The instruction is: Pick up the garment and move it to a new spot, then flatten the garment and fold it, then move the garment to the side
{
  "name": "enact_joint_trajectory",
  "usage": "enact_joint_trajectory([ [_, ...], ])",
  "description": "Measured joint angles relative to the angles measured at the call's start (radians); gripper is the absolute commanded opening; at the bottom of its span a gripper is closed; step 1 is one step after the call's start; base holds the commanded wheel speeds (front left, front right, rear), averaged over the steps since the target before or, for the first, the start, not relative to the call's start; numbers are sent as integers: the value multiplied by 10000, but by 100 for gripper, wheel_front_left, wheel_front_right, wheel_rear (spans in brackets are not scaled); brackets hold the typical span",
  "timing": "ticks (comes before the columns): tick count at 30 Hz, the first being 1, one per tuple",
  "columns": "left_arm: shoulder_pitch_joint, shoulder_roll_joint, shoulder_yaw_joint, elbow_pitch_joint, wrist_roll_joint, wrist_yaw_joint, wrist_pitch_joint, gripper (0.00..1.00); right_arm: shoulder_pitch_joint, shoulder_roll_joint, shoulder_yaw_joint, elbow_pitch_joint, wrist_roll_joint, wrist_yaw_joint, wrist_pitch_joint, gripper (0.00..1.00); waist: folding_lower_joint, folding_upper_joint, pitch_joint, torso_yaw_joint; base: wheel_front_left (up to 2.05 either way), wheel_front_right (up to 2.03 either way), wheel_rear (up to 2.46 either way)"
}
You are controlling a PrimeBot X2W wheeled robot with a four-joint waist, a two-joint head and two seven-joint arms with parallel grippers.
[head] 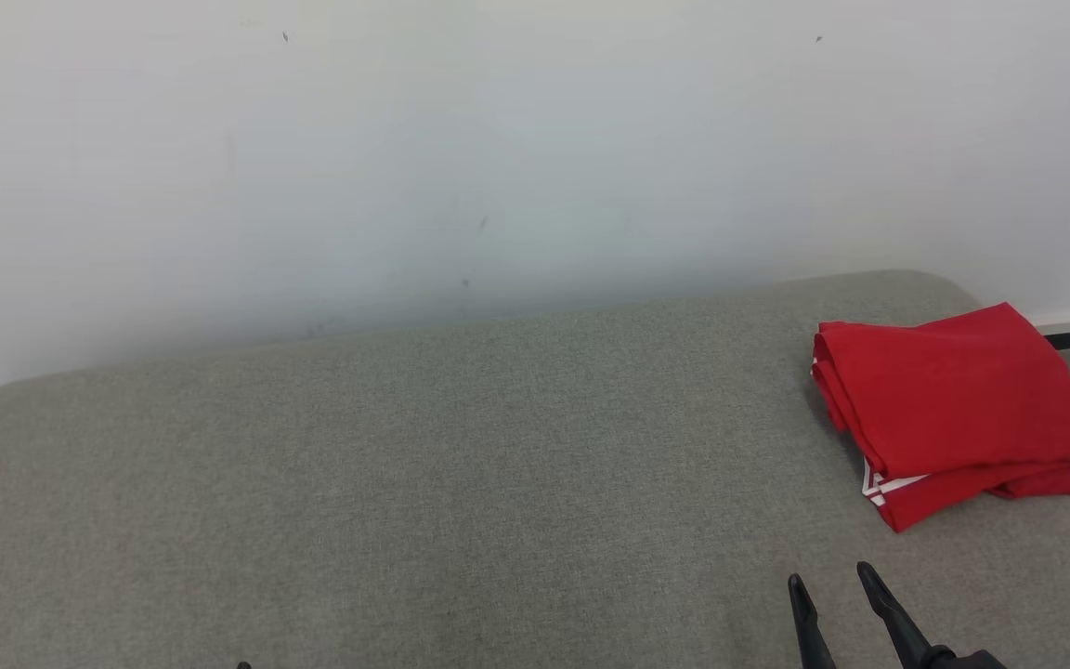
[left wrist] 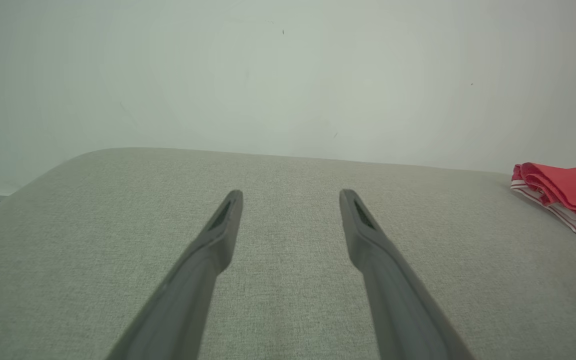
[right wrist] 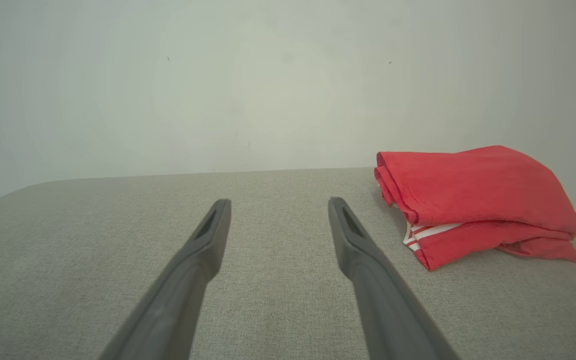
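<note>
Left gripper [left wrist: 290, 192], right gripper [right wrist: 279, 200], long dark grey tapering fingers [left wrist: 208, 250], slotted tips

Head view: from above, looking forward and down across the worktop [head: 405, 465] to the wall [head: 498, 139]. Wrist views: low over the worktop, along the left tool [left wrist: 290, 192] and the right tool [right wrist: 279, 200] toward the same wall. All three share the garment [head: 948, 400] at the worktop's right end.
</note>
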Motion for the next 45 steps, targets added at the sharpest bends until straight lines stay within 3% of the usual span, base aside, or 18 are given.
enact_joint_trajectory([
  [35, -52, -19, -209, 380, -77, -128, 0, 100, 14, 40, 226, 146, 153, 0, 0, 100, 2, 2, -159, 263, 0, 0, 0],
  [36, -44, -23, -217, 399, -56, -119, 0, 0, 19, 42, 247, 169, 155, 0, 0, 0, 2, 1, -165, 259, 0, 0, 0],
  [45, -10, -56, -178, 1114, -558, -132, 261, 0, 349, 59, 257, 848, 690, 0, 128, 0, 2, 2, -127, 271, 0, 0, 0],
])
